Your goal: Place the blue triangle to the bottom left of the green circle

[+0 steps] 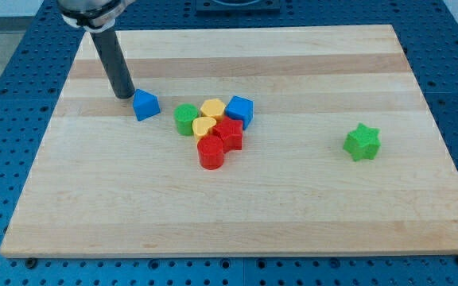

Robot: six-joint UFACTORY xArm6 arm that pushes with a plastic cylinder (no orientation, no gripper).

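**Tip sitting at blue triangle's upper left, cluster risk to the right**

Going left to right. My tip (124, 96) is resting on the wooden board (308, 206), just beside or touching the blue triangle (145, 105) on its upper-left side; contact is too close to call. No jaws on this tool, just a bare rod, so it is holding nothing and can only shove.

The blue triangle is lying left of the green circle (185, 119), slightly above it, with a small gap between them. The target spot, bottom left of the green circle, is looking like bare board.

The green circle is sitting at the left edge of a tight cluster: yellow heart (203, 127), yellow hexagon (213, 109), blue cube (240, 110), red star-like block (229, 133), red cylinder (211, 152). Several of these are touching. The green star (362, 141) is lying well apart at the view's right, not in play.

Risks, as I'm judging them:
- Pushing from this side is driving the triangle toward the view's right and down, straight at the green circle. Overshoot would be knocking the circle and shifting the reference.
- The triangle's slanted faces are likely making it rotate or slip off the rod on an off-centre push.
- Any bump into the circle is probably spreading through the packed cluster.

A mostly downward push looks safer.
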